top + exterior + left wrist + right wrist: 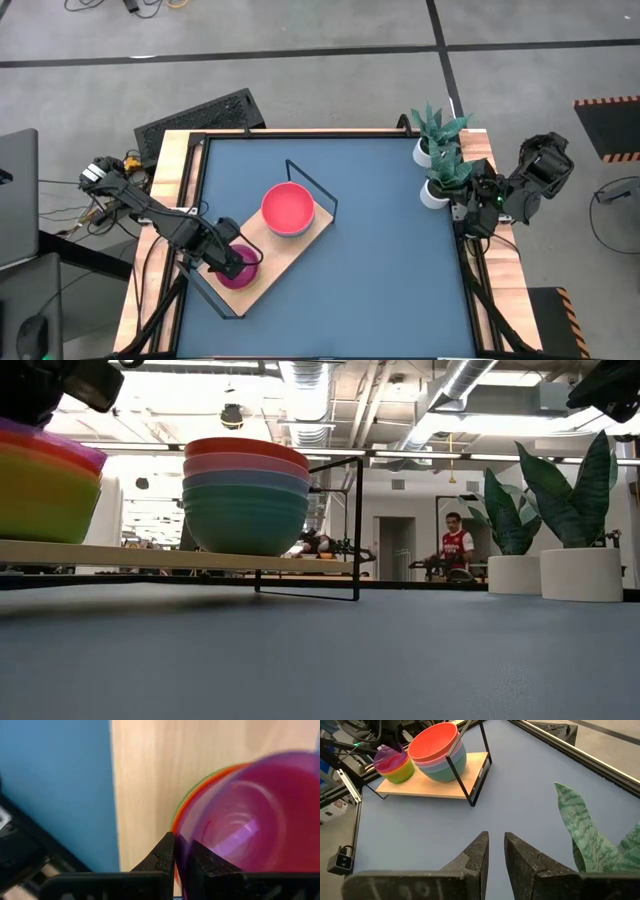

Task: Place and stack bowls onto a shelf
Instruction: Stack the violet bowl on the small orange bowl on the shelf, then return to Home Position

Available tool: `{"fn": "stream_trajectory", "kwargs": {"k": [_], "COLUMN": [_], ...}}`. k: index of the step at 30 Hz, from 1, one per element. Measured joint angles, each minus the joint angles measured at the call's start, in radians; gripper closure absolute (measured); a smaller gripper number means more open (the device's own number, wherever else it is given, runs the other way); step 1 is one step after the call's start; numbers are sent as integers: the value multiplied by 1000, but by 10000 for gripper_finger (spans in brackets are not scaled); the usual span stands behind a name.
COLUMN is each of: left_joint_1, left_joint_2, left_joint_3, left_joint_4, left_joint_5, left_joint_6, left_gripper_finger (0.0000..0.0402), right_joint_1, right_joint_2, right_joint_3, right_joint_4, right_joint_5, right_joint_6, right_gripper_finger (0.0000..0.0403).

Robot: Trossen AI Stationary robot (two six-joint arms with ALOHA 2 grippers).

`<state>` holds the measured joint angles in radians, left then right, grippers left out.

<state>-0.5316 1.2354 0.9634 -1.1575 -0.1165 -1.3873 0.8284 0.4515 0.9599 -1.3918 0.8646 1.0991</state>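
The wooden shelf (264, 250) with its black wire frame lies aslant on the blue tabletop at the left. On its far end stands a stack of large bowls (288, 208), red on top, then pink, blue and dark green (245, 495). On its near end stands a stack of small bowls (240, 268), purple on top, over red, yellow and lime (40, 480). My left gripper (226, 262) is shut on the purple bowl (250, 820). My right gripper (495, 845) hangs empty by the table's right edge, fingers nearly together. My left gripper holds the purple bowl by its rim (181, 851), on the side toward the table's left edge. One finger (202, 862) is inside the bowl and one (165, 855) outside. The fingers come from above, slanting from the left. The bowl sits nested on the small stack.
Two white pots with green plants (437, 140) (440, 185) stand at the far right of the table, close to my right arm; a leaf (575, 820) shows beside the right gripper. The shelf's wire frame (312, 185) rises at its far end. Blue tabletop (400, 270) lies bare between shelf and plants.
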Motion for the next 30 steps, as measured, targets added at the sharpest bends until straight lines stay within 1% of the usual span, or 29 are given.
{"fn": "stream_trajectory", "kwargs": {"k": [4, 11, 13, 15, 18, 21, 27, 30], "left_joint_1": [0, 0, 0, 0, 0, 0, 0, -7], "left_joint_2": [0, 0, -3, -18, -51, -100, -184, -212], "left_joint_3": [0, 5, 20, 40, 63, 79, 82, 82], "left_joint_4": [24, 31, 25, 23, 26, 33, 92, 153], "left_joint_5": [9, 27, 20, -13, -59, -88, -116, -187], "left_joint_6": [36, 43, 42, 33, 31, 29, 17, 46], "left_gripper_finger": [366, 275, 254, 239, 227, 225, 225, 225], "right_joint_1": [0, 0, 0, 0, 0, 0, 0, 0], "right_joint_2": [0, 0, 0, 0, 0, 0, 0, 0], "right_joint_3": [0, 0, 0, 0, 0, 0, 0, 0], "right_joint_4": [0, 0, 0, 0, 0, 0, 0, 1], "right_joint_5": [0, 0, 0, 0, 0, 0, 0, 0], "right_joint_6": [0, 0, 0, 0, 0, 0, 0, 0], "right_gripper_finger": [314, 314, 314, 314, 314, 314, 314, 314]}}
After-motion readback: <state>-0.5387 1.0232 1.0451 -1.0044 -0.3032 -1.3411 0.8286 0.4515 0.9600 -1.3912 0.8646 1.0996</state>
